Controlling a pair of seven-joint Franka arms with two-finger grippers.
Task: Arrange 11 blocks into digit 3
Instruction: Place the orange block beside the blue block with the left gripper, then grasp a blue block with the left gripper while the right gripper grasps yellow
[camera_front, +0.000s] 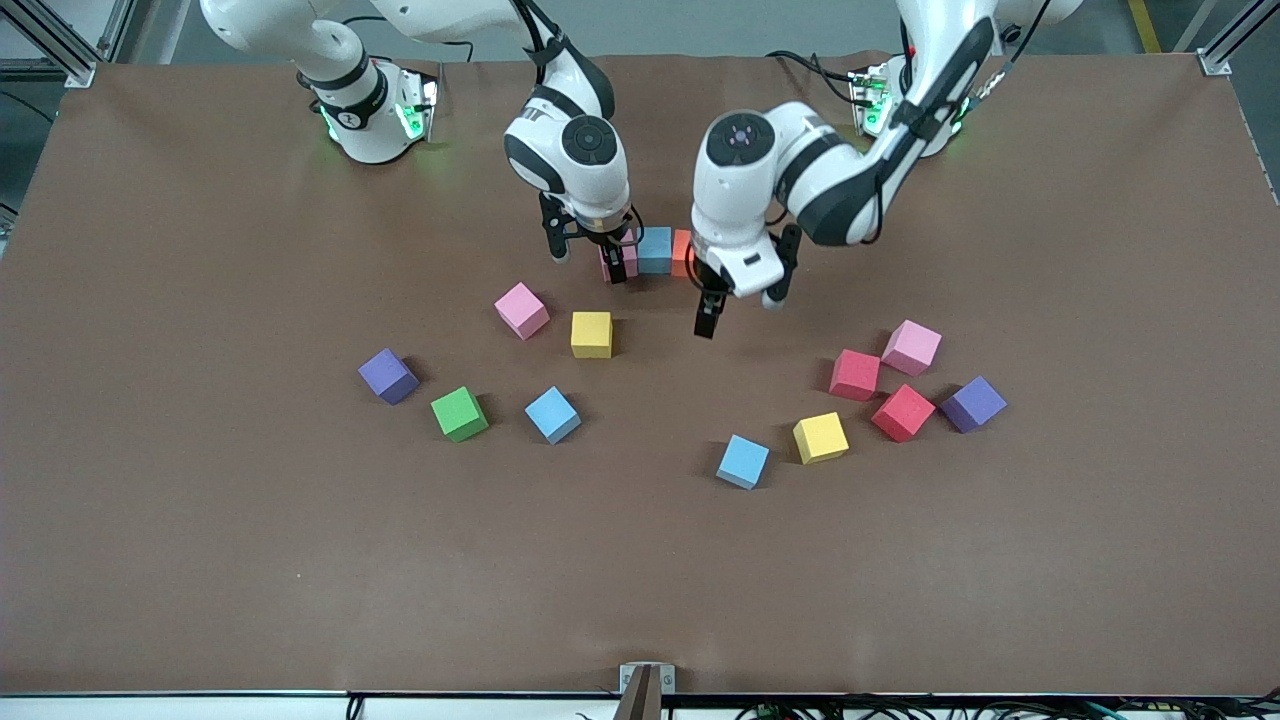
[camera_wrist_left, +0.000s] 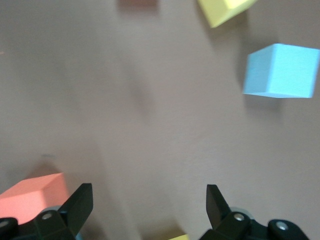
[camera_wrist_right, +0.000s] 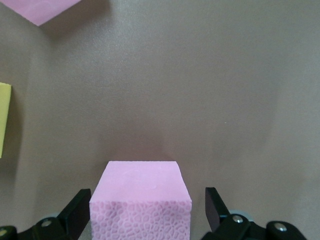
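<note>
A short row stands near the robots' bases: a pink block (camera_front: 627, 243), a light blue block (camera_front: 655, 249) and an orange block (camera_front: 682, 251), side by side. My right gripper (camera_front: 590, 262) is open and low around the pink block (camera_wrist_right: 140, 200), with a gap at each finger. My left gripper (camera_front: 740, 315) hangs open over bare table beside the orange block (camera_wrist_left: 30, 197), nothing between its fingers. Loose blocks lie nearer the front camera: pink (camera_front: 521, 310), yellow (camera_front: 591, 334), green (camera_front: 459, 413), light blue (camera_front: 552, 414), light blue (camera_front: 743, 461), yellow (camera_front: 820, 437), red (camera_front: 855, 374), red (camera_front: 902, 412), pink (camera_front: 911, 347).
Two purple cubes lie among the loose blocks, one (camera_front: 388, 376) toward the right arm's end, one (camera_front: 973, 404) toward the left arm's end. The brown table mat (camera_front: 640, 580) stretches wide toward the front camera.
</note>
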